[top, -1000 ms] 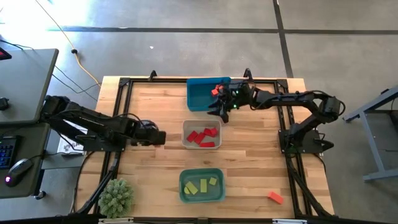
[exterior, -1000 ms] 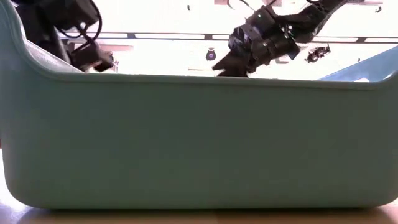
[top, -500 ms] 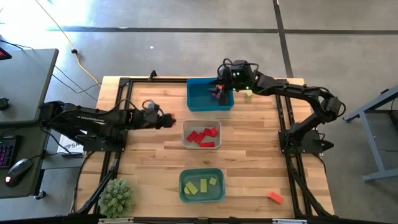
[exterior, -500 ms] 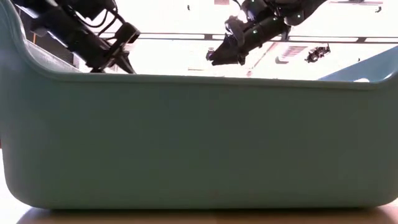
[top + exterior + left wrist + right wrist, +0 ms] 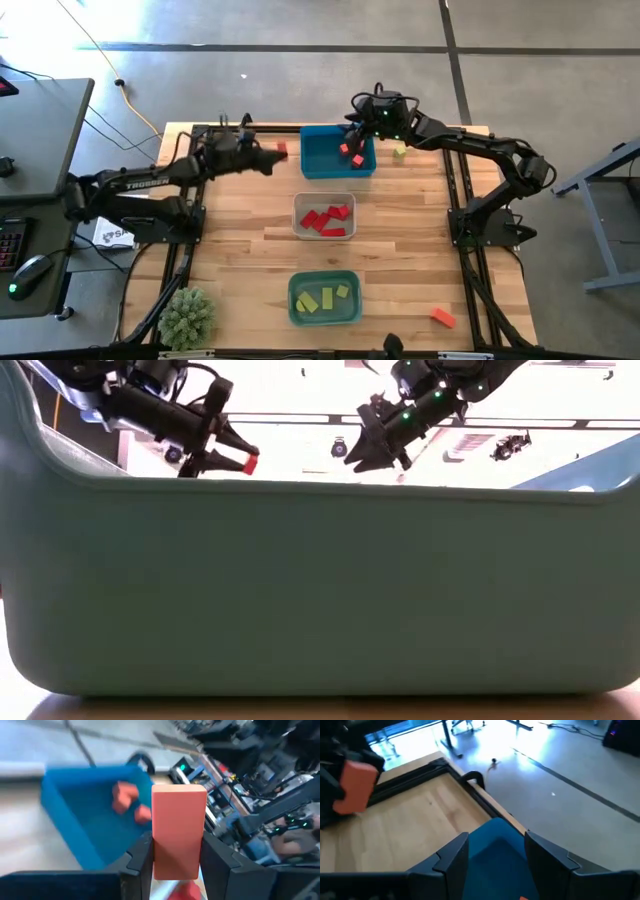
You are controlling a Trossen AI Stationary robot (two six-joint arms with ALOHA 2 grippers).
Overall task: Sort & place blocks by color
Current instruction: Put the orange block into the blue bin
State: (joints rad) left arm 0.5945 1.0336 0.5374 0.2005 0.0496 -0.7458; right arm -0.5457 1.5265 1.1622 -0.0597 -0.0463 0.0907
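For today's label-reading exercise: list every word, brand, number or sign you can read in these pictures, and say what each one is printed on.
"TROSSEN": white lettering along the left arm in the high view; small, only just readable.
White sheet on the floor beside the table's left edge: it carries dark print, of which only "SA" can be read.
Blue bin, clear-grey bin, teal bin and the blocks: no text visible.

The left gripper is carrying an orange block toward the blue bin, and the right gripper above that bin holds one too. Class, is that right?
Not quite. The right gripper is open and empty, as the right wrist view shows. The left gripper does hold an orange block near the blue bin.
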